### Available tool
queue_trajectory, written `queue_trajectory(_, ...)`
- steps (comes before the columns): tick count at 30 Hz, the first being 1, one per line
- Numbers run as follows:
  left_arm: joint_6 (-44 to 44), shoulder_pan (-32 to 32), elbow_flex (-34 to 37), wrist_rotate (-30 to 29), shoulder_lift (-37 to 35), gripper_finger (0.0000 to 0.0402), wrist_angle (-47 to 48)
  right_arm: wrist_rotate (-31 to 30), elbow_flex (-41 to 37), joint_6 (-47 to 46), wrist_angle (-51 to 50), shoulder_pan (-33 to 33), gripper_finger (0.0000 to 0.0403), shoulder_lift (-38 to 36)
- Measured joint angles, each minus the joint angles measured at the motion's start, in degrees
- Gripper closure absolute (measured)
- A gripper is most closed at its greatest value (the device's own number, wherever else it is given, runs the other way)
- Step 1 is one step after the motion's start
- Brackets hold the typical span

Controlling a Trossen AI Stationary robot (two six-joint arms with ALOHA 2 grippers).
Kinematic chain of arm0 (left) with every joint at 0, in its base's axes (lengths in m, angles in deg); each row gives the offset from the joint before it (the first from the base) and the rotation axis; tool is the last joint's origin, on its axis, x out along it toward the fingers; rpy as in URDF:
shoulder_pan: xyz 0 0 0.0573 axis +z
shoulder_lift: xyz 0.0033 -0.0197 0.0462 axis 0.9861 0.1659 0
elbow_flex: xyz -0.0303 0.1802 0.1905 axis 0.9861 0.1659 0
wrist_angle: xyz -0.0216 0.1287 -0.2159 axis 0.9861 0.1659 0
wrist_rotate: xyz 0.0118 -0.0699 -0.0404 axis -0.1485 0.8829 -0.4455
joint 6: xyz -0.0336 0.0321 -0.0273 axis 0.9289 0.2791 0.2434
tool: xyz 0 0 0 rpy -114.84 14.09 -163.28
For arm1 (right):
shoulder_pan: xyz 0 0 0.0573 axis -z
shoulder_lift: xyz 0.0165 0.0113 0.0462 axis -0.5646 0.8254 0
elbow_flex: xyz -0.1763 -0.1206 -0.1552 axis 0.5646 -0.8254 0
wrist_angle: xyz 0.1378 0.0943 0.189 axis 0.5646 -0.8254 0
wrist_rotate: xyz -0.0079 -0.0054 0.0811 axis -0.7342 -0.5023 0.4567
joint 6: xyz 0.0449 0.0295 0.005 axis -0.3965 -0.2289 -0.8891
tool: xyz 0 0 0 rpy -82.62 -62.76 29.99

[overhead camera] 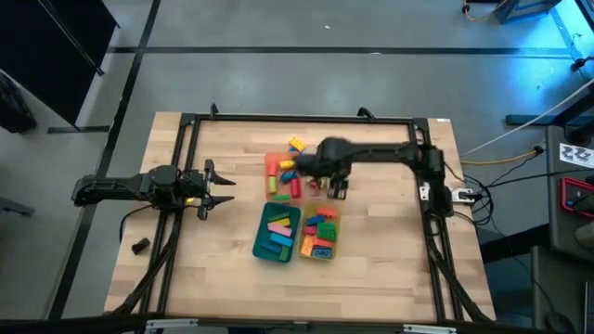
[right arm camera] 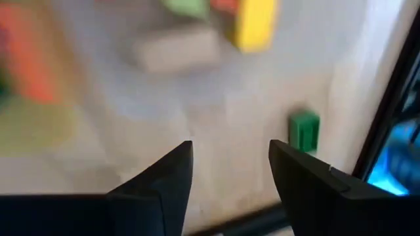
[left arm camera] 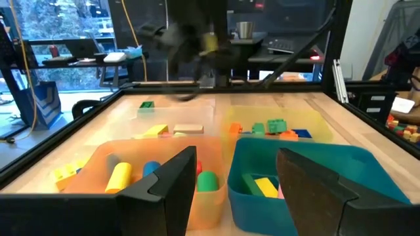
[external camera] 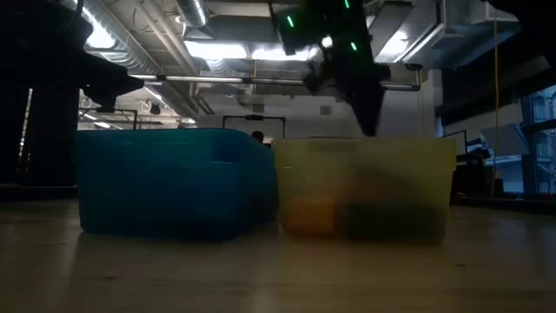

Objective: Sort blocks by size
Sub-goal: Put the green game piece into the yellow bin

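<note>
Right gripper (right arm camera: 230, 174) near green block (right arm camera: 304, 132)

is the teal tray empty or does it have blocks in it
Not empty: the teal tray holds several blocks, pink, yellow and green, seen from above.

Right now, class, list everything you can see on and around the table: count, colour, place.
Trays: four. Orange tray and clear tray at the far row, teal tray and yellow tray at the near row, mid-table.
Blocks: many, mixed colours, spread among the trays; exact count unclear.
Table: one, light wood.
Small dark object: one, on the table near its left edge.
Left gripper: open, empty, waiting at table's left.
Right gripper: open, empty, over the clear tray.
</note>
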Motion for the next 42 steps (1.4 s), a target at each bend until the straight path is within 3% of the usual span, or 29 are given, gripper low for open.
queue_trajectory(8, 0.0, 0.0, 0.0, 0.0, 0.0, 0.0208, 0.0, -1.0, -18.2, 2.6, 0.0, 12.7, 0.0204, -4.7)
queue_trajectory(15, 0.0, 0.0, 0.0, 0.0, 0.0, 0.0208, 0.0, -3.8, -27.3, 8.9, 5.6, 21.1, 0.0204, -4.5)
queue_trajectory(21, 0.0, 0.0, 0.0, 0.0, 0.0, 0.0208, 0.0, -8.7, -29.2, 13.0, 10.7, 25.2, 0.0204, -4.6)
queue_trajectory(27, 0.0, 0.0, 0.0, 0.0, 0.0, 0.0208, 0.0, -9.0, -29.2, 17.3, 20.0, 26.9, 0.0204, -4.6)
queue_trajectory(36, 0.0, 0.0, 0.0, 0.0, 0.0, 0.0208, 0.0, -2.5, -29.2, 23.8, 23.9, 26.9, 0.0204, -4.6)
queue_trajectory(42, 0.0, 0.0, 0.0, 0.0, 0.0, 0.0208, 0.0, -1.9, -31.2, 24.6, 28.5, 27.9, 0.0204, -4.6)
